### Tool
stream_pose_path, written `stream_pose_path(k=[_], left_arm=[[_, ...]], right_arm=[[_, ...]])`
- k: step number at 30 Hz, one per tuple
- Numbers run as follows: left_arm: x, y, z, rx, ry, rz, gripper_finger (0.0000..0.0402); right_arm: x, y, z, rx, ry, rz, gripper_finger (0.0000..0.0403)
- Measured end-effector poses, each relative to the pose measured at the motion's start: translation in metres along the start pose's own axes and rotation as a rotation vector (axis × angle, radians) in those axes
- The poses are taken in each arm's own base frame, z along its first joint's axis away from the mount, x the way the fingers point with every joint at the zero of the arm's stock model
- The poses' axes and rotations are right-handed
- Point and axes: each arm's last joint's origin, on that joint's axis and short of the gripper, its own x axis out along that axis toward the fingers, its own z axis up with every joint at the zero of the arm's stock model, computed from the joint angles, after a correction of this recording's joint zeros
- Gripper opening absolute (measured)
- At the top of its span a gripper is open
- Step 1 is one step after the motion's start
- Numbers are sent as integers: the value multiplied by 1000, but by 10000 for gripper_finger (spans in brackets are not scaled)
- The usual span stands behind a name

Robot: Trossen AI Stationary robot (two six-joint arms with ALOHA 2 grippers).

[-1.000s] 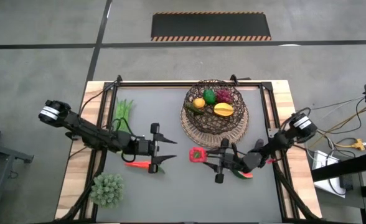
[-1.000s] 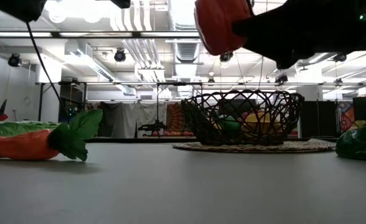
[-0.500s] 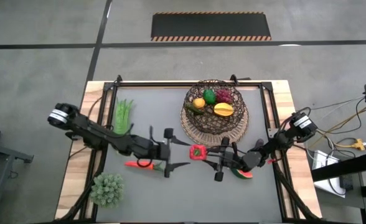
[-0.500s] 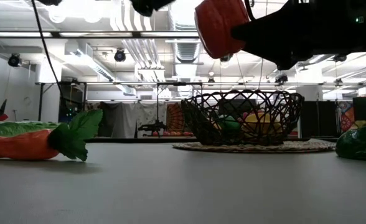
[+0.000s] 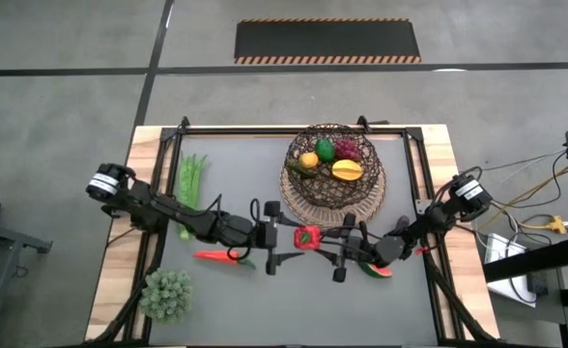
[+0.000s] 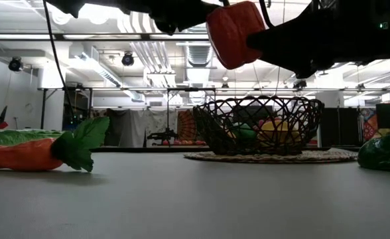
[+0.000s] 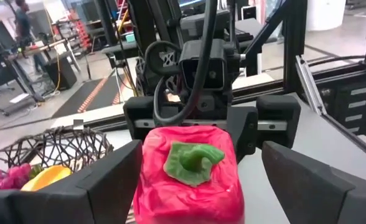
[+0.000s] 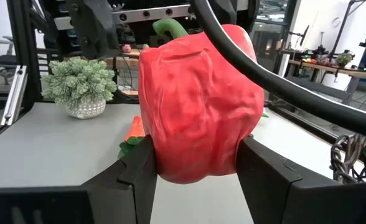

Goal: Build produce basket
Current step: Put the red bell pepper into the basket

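Change: left hand (image 5: 286, 247) now moved in from nine o'clock, fingers spread wide around red pepper (image 5: 308, 237), gripping nothing.
Right hand (image 5: 328, 248): clamped on pepper, lifted off bench (image 5: 236, 174).
Meaning: handover likely.
Basket (image 5: 334, 174): twelve o'clock of pepper.

red pepper (image 5: 308, 237) blocking gap, carrot (image 5: 216, 256) beside

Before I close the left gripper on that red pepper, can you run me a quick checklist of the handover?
1. Right gripper clamped on the red pepper: ok.
2. Left gripper open: ok.
3. Pepper sits between the left gripper's fingers with a gap each side: no, one side only.
4. Pepper lifted off the table: ok.
5. Room in the basket: ok.
6. Left pads deep enough past the pepper: cannot tell.
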Motion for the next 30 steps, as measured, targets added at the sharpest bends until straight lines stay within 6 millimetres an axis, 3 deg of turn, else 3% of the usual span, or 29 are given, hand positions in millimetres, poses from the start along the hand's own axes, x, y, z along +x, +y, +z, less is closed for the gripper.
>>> stream_pose_path(k=[7,15,21,30], left_arm=[[6,-1,-5,-3,1,18,309],[6,0,-5,19,-13,75,264],[6,1,-6,37,-16,82,189],[6,2,-7,68,-12,80,35]], right_arm=[[0,0,0,3,1,-12,173],[0,-1,0,11,-1,-28,174],[1,0,1,11,-3,-26,174],[1,-1,1,13,-4,-30,174]])
